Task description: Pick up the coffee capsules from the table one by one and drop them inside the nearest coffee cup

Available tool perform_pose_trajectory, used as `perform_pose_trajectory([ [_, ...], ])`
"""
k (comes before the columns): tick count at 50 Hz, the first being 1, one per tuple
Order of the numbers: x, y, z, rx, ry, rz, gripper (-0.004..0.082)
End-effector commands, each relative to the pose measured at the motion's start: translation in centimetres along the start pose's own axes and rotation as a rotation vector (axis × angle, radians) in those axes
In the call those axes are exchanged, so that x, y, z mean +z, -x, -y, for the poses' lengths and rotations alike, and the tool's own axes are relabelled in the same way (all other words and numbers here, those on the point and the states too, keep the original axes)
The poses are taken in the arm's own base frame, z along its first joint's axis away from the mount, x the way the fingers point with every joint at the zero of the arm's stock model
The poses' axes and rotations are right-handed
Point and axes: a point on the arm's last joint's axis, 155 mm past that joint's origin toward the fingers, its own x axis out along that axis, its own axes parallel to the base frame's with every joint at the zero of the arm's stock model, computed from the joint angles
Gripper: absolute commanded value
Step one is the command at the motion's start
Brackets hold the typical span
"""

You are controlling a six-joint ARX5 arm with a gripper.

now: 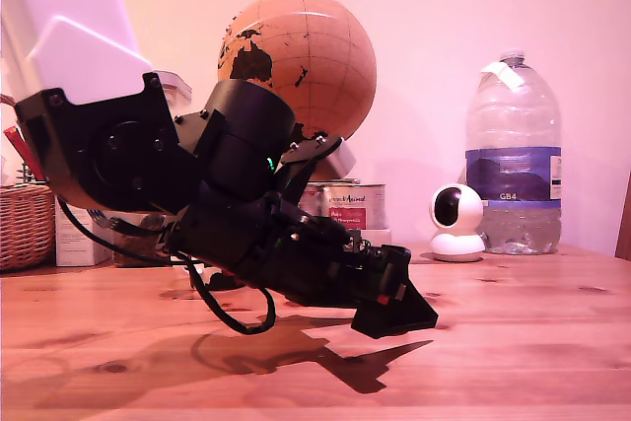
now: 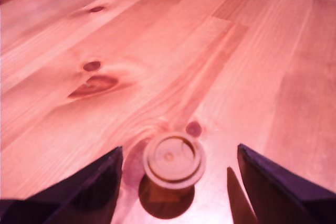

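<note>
While claw [image 2: 176, 182] gapes, capsule [image 2: 174, 161] between, cup unseen

We see the arm [image 1: 197, 184] filling the left and centre of the exterior view. Its upper link is a white moulded shell with a raised angular panel, an embossed cross and dark holes near the top edge. Below it come matte black housings: a boxy bracket with small screw heads, then a rounded drum-shaped joint with a small green light. A black cable loops beneath the lower section, where red accents show. The gripper [image 1: 399, 317] ends in dark wedge-shaped fingers [image 2: 94, 187], which look blurred and soft-edged in the wrist view.
</note>
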Motion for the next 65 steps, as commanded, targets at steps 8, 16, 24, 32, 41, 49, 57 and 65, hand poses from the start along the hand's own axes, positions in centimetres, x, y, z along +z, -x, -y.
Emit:
perform_pose_trajectory([
  [8, 0.3, -0.3, 0.1, -0.003, 0.002, 0.005, 0.0605],
  [16, 0.2, -0.3, 0.1, -0.003, 0.001, 0.000, 0.0386],
  [24, 0.0, -0.3, 0.1, -0.003, 0.003, -0.008, 0.0285],
  [32, -0.2, -0.3, 0.1, -0.004, 0.001, -0.016, 0.0283],
  [41, -0.1, -0.3, 0.1, -0.004, -0.003, -0.012, 0.0283],
  [49, 0.5, -0.3, 0.1, -0.004, -0.009, 0.009, 0.0284],
  [57, 1.3, 0.2, 0.0, -0.004, -0.008, 0.013, 0.0284],
  [65, 2.4, 0.9, -0.2, 0.002, 0.000, 0.021, 0.0284],
])
